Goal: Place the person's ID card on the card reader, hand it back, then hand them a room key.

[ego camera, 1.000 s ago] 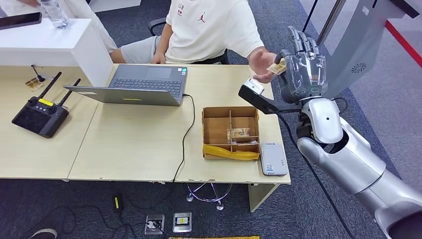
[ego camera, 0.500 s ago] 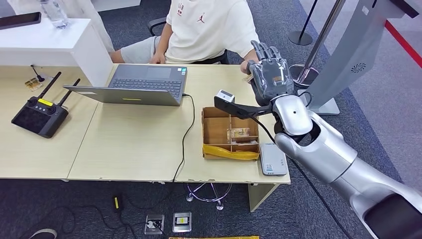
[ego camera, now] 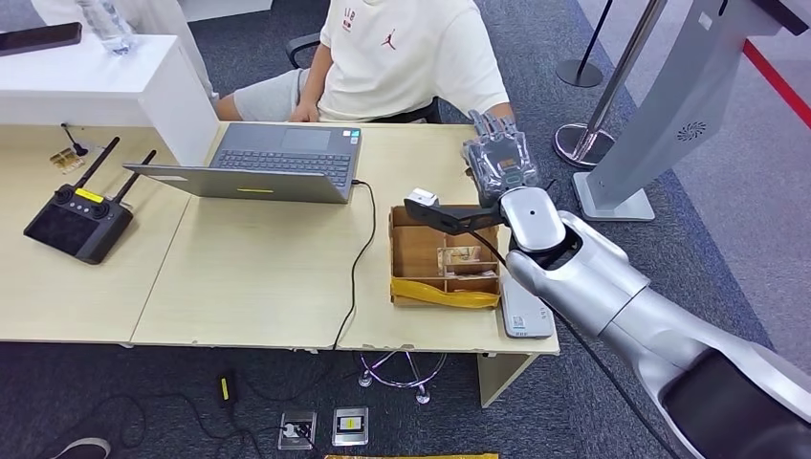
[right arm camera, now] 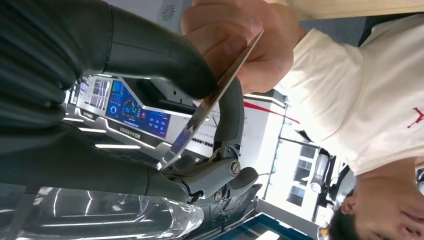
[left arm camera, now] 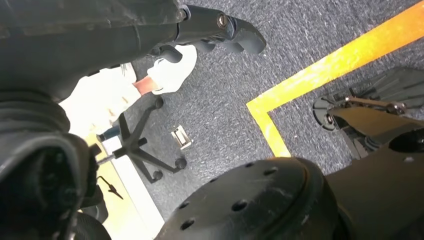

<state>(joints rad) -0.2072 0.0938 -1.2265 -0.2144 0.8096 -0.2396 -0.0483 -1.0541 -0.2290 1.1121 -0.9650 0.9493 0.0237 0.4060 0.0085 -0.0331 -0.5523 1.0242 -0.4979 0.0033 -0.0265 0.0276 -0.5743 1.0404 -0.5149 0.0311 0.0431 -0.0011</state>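
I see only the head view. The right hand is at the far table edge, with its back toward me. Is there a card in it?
Observer: Yes. In the right wrist view, the right hand pinches a thin card, seen edge-on.
Operator: Does the person touch the card?
Observer: Yes. The person's hand grips its other end, so both hold it.
Operator: Where is my left hand?
Observer: The left hand hangs above grey carpet, near a yellow floor line.
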